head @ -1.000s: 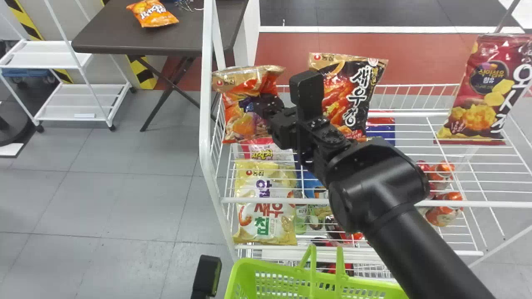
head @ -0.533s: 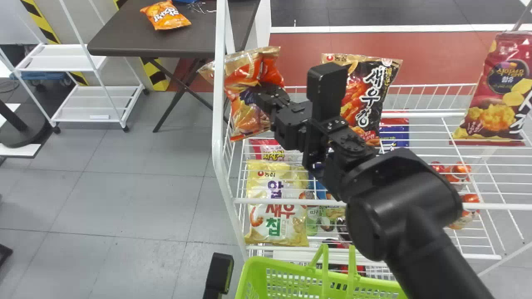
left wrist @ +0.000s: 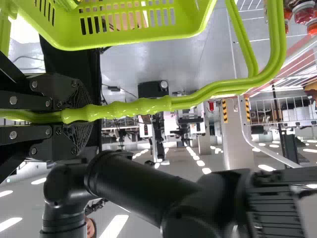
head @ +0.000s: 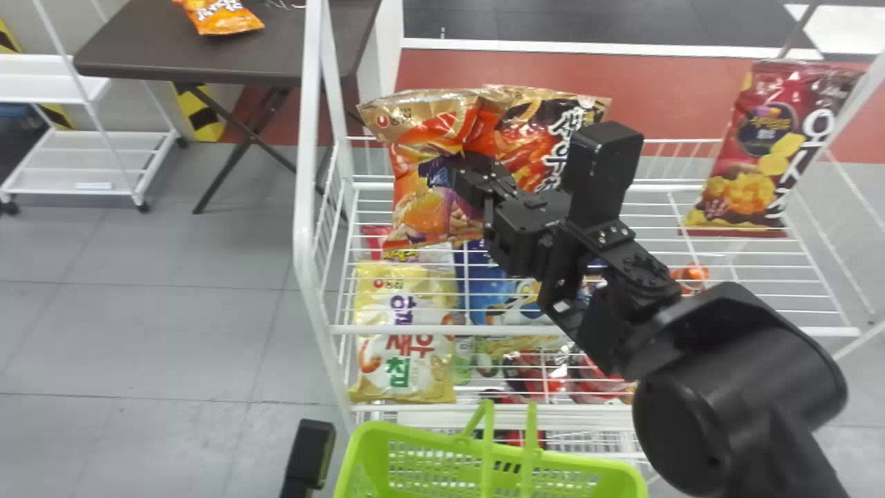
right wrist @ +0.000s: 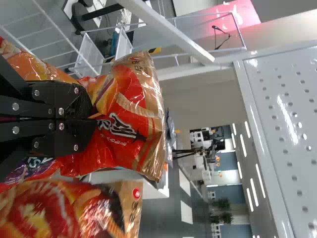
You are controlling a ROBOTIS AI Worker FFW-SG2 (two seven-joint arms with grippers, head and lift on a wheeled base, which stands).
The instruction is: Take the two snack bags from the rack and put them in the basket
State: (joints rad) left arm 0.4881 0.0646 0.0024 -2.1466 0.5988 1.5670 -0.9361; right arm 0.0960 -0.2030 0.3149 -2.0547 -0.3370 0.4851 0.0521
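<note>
My right gripper (head: pixel 464 173) is shut on an orange and gold snack bag (head: pixel 423 200), held upright above the left end of the rack's top shelf (head: pixel 608 328). In the right wrist view the gripper (right wrist: pixel 94 119) pinches the crumpled bag (right wrist: pixel 131 119). A black and orange snack bag (head: pixel 532 138) stands just right of the held one, partly behind it. The green basket (head: pixel 387 436) is in front of the rack, its handle (left wrist: pixel 173 103) in the shut fingers of my left gripper (left wrist: pixel 62 116); part of the left arm (head: pixel 309 453) shows in the head view.
A dark red snack bag (head: pixel 760 152) stands at the rack's right. Beneath the top shelf lie a cream bag (head: pixel 404 332) and other packs. A white upright post (head: pixel 308 207) rises at the rack's left, beside a dark table (head: pixel 207 59).
The orange bag has swung from a leftward tilt beside the post to nearer the black bag, now overlapping it. The right arm has shifted right, and the whole head view has moved.
</note>
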